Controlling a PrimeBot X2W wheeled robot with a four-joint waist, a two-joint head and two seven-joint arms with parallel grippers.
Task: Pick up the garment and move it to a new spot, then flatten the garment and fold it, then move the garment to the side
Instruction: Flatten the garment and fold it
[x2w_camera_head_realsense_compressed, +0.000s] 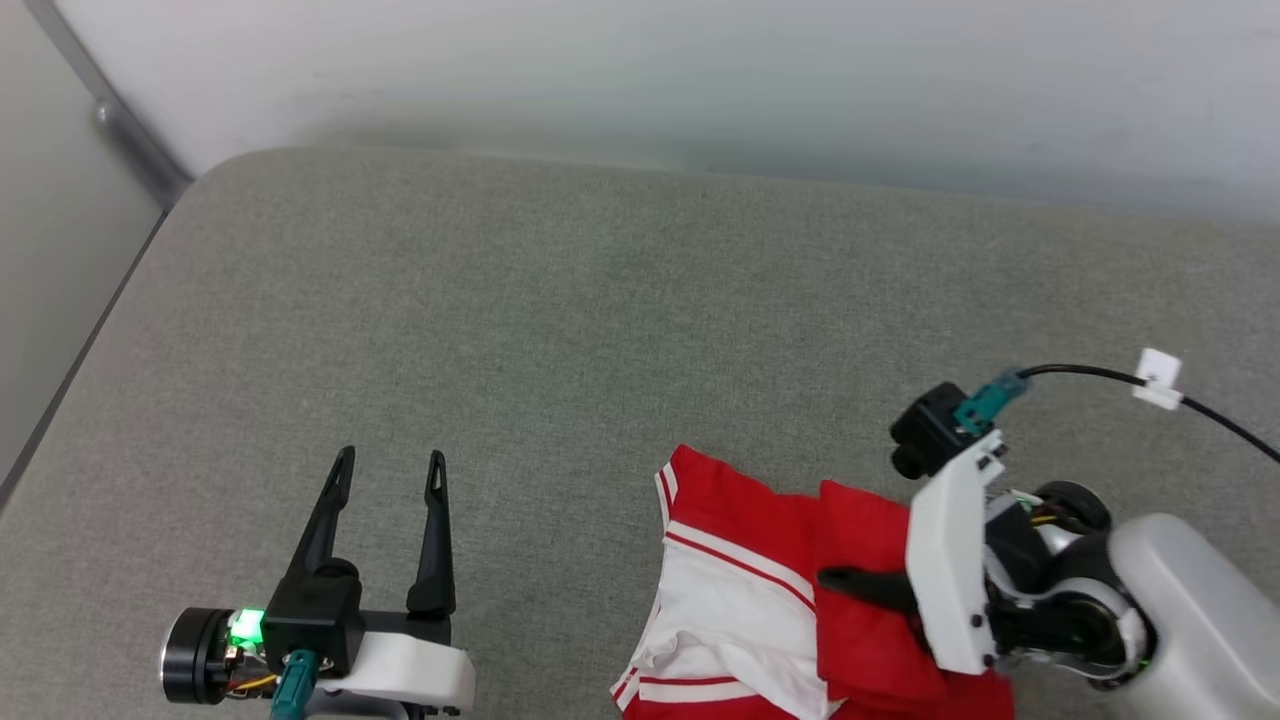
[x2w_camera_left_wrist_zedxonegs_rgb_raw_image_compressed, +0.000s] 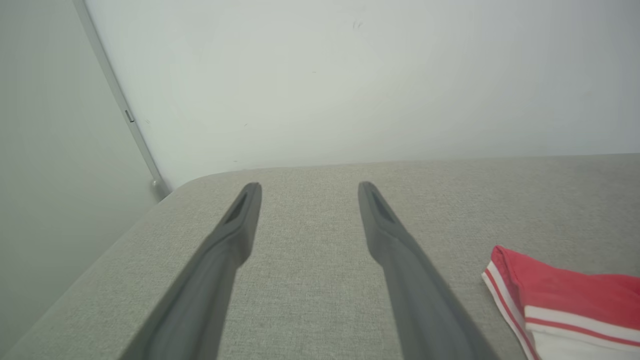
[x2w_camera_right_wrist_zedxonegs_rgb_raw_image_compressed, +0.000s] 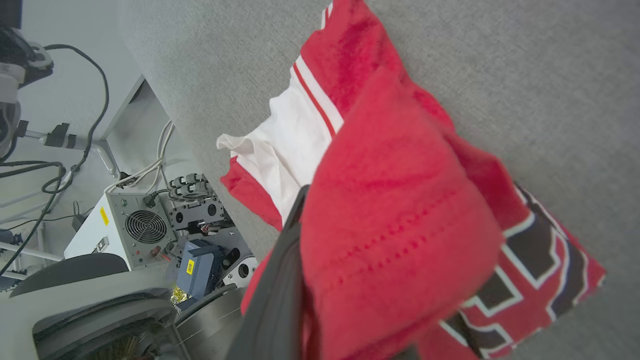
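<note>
I inspect the grey upholstered surface (x2w_camera_head_realsense_compressed: 600, 320) first. It runs ahead of both sets of fingers to a pale wall.

The garment (x2w_camera_head_realsense_compressed: 740, 590) lies to the right of the left fingers and well apart from them. It is bunched round the right fingers at the near edge. Its long axis runs from a striped sleeve corner, which points away toward the wall, back to the near edge, where the head view cuts it off.

The left gripper (x2w_camera_head_realsense_compressed: 391, 457) has its fingers spread wide over bare fabric, touching nothing. The right gripper (x2w_camera_head_realsense_compressed: 835, 582) is closed on a fold of red cloth. One dark finger (x2w_camera_right_wrist_zedxonegs_rgb_raw_image_compressed: 280, 290) shows, with the cloth draped over the rest.

View differences:
- The right wrist view shows a dark number print (x2w_camera_right_wrist_zedxonegs_rgb_raw_image_compressed: 540, 250) outlined in white on the garment. It is folded, and I cannot read the figure.
- That view also shows a white equipment box (x2w_camera_right_wrist_zedxonegs_rgb_raw_image_compressed: 125, 225) with a fan grille, beyond the surface edge.
- The left wrist view shows the sleeve corner just right of its right-hand finger.

The yellow labels (x2w_camera_right_wrist_zedxonegs_rgb_raw_image_compressed: 104, 216) on the box are too small to read. The white tag (x2w_camera_head_realsense_compressed: 1158, 378) on the right arm's black cable shows no legible writing.
</note>
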